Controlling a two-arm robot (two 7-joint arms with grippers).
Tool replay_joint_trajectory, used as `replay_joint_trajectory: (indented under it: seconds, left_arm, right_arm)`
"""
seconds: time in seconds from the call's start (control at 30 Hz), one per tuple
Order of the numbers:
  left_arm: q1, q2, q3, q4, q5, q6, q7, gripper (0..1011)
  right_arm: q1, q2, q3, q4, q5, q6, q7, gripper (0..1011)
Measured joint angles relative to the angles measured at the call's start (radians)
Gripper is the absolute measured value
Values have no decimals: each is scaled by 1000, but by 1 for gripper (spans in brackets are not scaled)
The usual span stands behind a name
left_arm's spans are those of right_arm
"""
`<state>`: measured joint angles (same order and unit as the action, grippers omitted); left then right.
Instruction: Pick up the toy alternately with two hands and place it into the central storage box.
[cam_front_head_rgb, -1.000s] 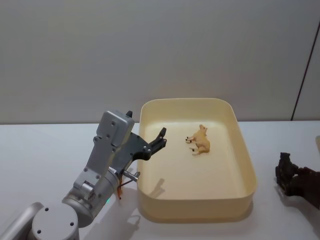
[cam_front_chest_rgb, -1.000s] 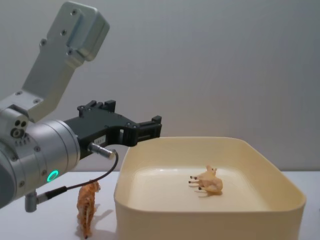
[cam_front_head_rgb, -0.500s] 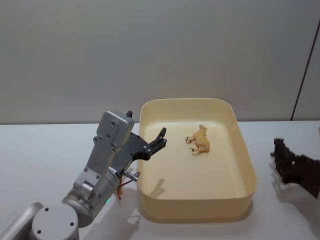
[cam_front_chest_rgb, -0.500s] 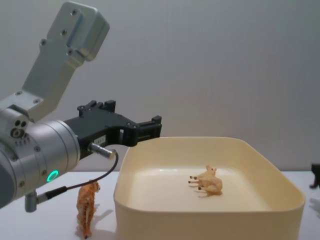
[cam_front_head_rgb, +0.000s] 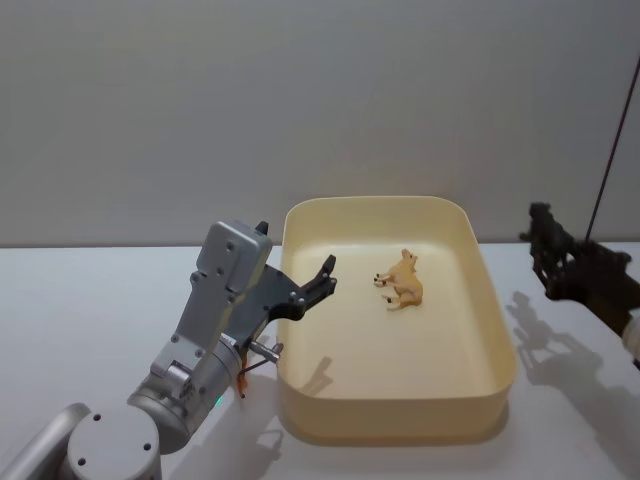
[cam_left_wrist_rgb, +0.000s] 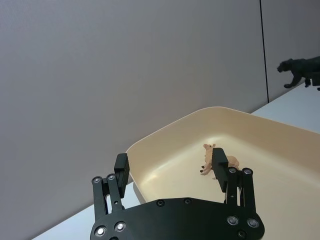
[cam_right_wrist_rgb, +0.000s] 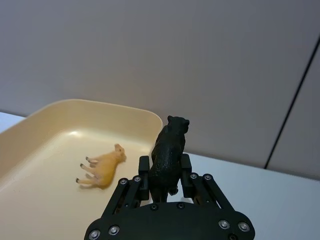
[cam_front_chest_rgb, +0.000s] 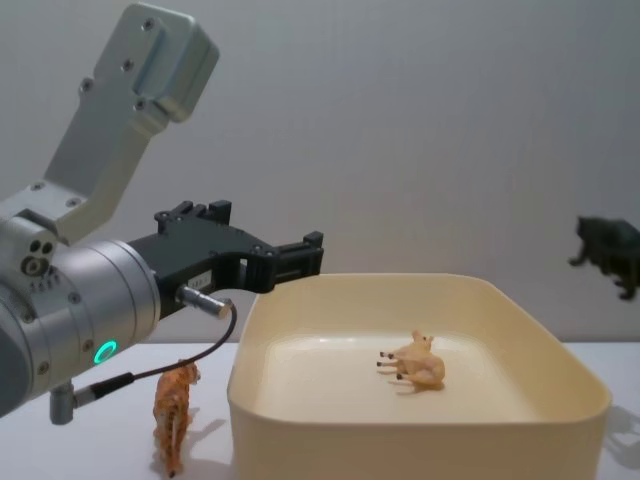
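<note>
The cream-yellow storage box (cam_front_head_rgb: 392, 415) stands mid-table, and a tan animal toy (cam_front_head_rgb: 400, 283) lies on its side inside. My right gripper (cam_front_head_rgb: 553, 263) is shut on a black animal toy (cam_front_head_rgb: 546, 233), held in the air just right of the box's far right corner. In the right wrist view the black toy (cam_right_wrist_rgb: 168, 152) stands upright between the fingers (cam_right_wrist_rgb: 185, 169). My left gripper (cam_front_head_rgb: 312, 286) hovers open and empty over the box's left rim. An orange tiger toy (cam_front_chest_rgb: 175, 410) stands on the table left of the box, under the left arm.
The white table (cam_front_head_rgb: 80, 320) stretches left and right of the box. A grey wall (cam_front_head_rgb: 300, 100) rises close behind it. The left arm's cable (cam_front_chest_rgb: 190, 360) hangs near the tiger toy.
My right gripper has lifted the black toy off the table at the right and carried it up and toward the box's far right corner. The left arm has not moved.
</note>
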<state>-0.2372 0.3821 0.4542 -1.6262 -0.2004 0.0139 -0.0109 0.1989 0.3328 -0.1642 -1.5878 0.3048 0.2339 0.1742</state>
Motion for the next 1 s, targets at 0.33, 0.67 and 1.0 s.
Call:
replay_joint_trajectory:
  seconds: [0.33,0.67,1.0]
  left_arm:
    - [0,0,0,0,0,0,0,1001]
    - [0,0,0,0,0,0,0,1001]
    - [0,0,0,0,0,0,0,1001]
  right_arm:
    - [82,-34,-24,26,-9,41,108,330]
    - [157,-74,-60,96,-47,121,198,389]
    - [198,-96,-80,141,-72,161,244,686]
